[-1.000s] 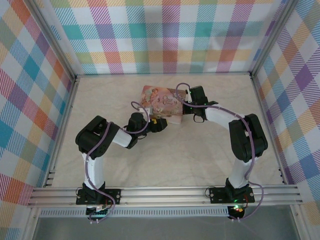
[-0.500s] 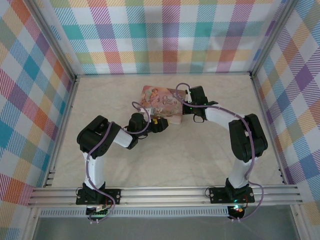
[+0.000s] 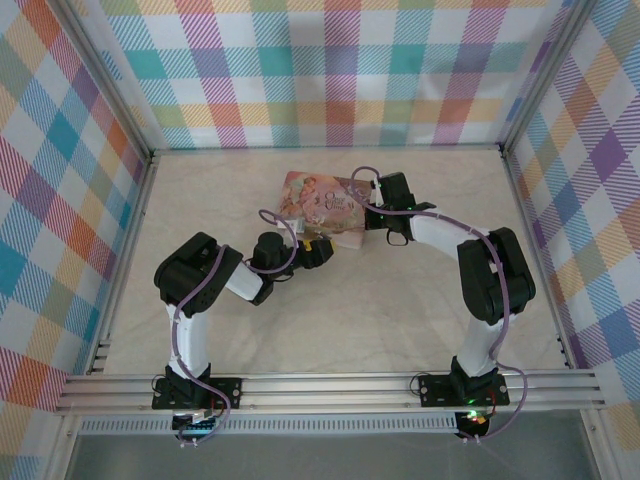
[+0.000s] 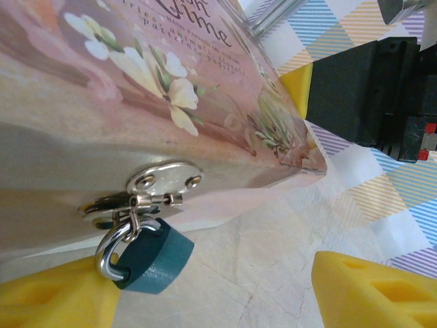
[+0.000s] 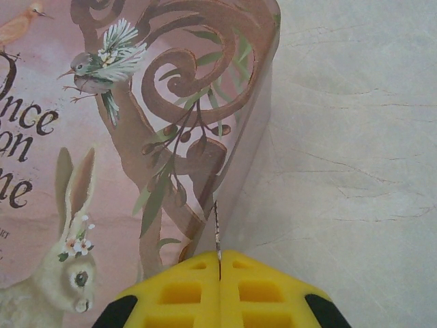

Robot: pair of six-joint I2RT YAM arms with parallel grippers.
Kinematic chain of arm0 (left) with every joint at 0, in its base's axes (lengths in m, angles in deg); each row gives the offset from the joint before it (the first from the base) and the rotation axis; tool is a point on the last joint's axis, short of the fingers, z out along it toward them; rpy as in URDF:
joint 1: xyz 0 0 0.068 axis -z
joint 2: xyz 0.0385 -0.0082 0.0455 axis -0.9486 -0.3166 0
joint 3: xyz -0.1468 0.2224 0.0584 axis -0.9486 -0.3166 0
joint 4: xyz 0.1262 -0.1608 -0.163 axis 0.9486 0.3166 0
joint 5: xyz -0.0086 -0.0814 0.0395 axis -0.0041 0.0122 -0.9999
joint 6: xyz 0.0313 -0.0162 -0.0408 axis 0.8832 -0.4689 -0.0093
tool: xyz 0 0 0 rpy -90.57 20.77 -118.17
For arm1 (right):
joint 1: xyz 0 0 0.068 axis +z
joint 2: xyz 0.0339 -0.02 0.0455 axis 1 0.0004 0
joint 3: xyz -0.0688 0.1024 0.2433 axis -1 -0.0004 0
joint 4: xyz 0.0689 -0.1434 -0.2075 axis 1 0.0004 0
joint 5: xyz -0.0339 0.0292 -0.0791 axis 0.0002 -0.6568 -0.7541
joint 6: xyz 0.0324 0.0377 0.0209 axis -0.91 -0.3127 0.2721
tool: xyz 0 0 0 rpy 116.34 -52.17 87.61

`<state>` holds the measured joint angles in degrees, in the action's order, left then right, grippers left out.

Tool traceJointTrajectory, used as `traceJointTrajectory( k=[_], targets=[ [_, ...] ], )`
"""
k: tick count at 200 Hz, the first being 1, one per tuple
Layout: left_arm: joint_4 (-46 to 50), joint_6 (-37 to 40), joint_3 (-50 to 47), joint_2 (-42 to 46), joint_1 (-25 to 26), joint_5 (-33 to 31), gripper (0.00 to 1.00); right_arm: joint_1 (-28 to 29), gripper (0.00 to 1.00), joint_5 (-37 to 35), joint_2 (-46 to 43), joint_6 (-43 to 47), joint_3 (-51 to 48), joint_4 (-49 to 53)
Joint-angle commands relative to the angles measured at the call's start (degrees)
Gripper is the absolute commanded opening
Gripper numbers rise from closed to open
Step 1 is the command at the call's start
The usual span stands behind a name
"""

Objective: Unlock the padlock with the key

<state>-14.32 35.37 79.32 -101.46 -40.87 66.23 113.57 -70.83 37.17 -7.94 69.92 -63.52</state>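
Marbled table (image 3: 400, 300): padlock (image 4: 151, 256) hangs locked on tin (image 4: 136, 102). Left gripper (image 4: 212, 294) open around it; right gripper (image 5: 220, 273) pinches key (image 5: 217, 232), insertion pending.

Left arm (image 3: 195, 290) and right arm (image 3: 490, 280) are the same deal: black joints, white link shells, a lilac cable (image 3: 178, 340) looping along each. Black base plates (image 3: 195, 388), little green light (image 3: 470, 402) near the right one. Right gripper (image 5: 218, 256) has chunky yellow waffle-grid fingers (image 5: 184, 290).
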Motion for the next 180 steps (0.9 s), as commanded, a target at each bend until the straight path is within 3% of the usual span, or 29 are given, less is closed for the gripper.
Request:
traceJointTrajectory(
  k=[1,23,66,83,89,100,126,180],
  targets=[
    [-5.42,-1.02,2.42,-1.78,0.17,0.27,0.72,0.58,0.00,0.95,0.94,-0.27,1.78,0.66],
    [-6.73,-2.57,4.15,-3.23,0.43,1.69,0.70,0.57,0.00,0.85,1.11,-0.18,1.78,0.82],
    [-5.97,-2.80,4.48,-3.71,0.88,0.81,0.76,0.75,0.00,0.77,1.22,-0.36,1.65,0.55],
    [-5.59,-3.46,4.02,-3.68,0.72,-0.16,0.71,0.76,0.00,0.82,1.28,-0.44,1.48,0.55],
    [-5.77,-3.78,3.85,-3.75,0.57,-0.25,0.62,0.75,0.00,0.72,1.23,-0.45,1.41,0.55],
    [-6.67,-4.89,3.43,-4.21,-0.06,0.15,0.56,0.75,0.00,0.72,1.29,-0.53,1.30,0.56],
    [-11.19,-7.84,2.51,-5.38,-1.23,1.82,0.55,0.84,0.00,0.62,1.09,-0.45,1.06,0.54],
    [-4.00,-6.96,4.78,-5.14,-0.87,1.41,0.57,1.10,0.00,0.60,1.24,-0.66,1.40,0.55]
  ],
)
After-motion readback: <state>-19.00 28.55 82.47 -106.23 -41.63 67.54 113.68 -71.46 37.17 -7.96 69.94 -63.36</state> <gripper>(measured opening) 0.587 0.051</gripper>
